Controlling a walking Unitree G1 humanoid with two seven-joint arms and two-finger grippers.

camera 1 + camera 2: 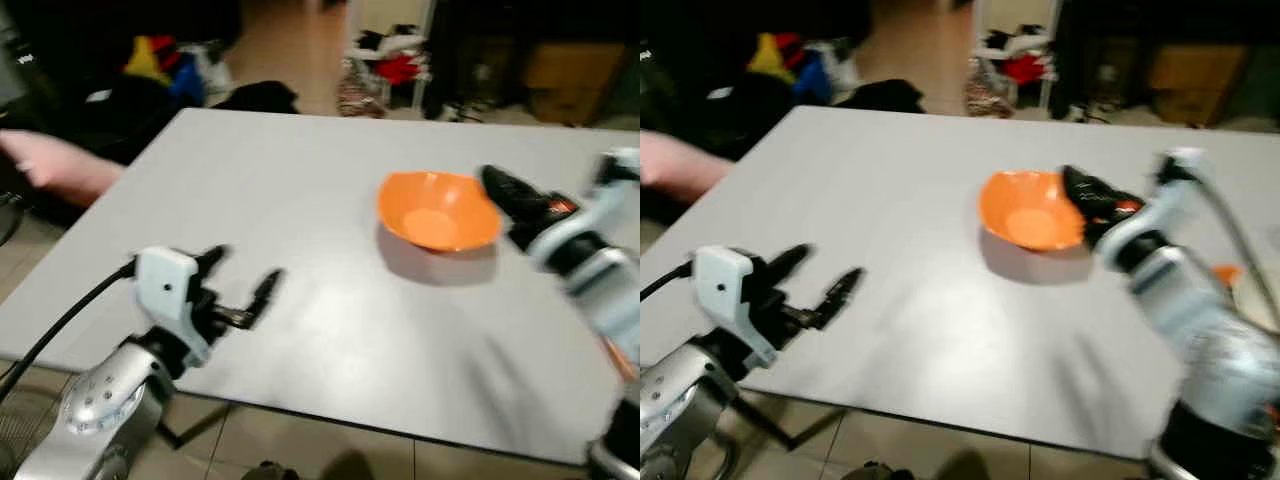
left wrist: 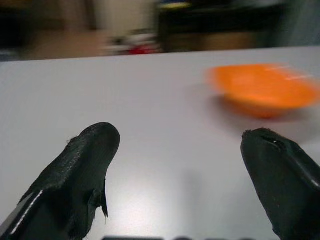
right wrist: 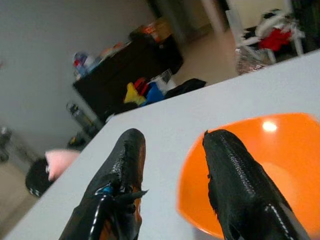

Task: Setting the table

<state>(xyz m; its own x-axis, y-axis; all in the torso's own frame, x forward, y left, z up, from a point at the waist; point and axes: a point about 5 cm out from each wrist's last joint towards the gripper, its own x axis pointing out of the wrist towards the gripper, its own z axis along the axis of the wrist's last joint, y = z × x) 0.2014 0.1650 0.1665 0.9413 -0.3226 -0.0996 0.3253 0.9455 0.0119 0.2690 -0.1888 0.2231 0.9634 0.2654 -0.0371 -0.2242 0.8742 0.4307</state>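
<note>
While blur smears the orange bowl [image 1: 438, 210], both the left end effector [image 1: 243, 285] and right end effector [image 3: 172, 150] gape empty.

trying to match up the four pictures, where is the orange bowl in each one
Left eye view: orange bowl right of centre on the grey table.
Right eye view: just right of centre, right tool at its rim.
Left wrist view: upper right, blurred, beyond the open left tool.
Right wrist view: lower right, one finger over it.
Shared landmark: the grey table.
</note>
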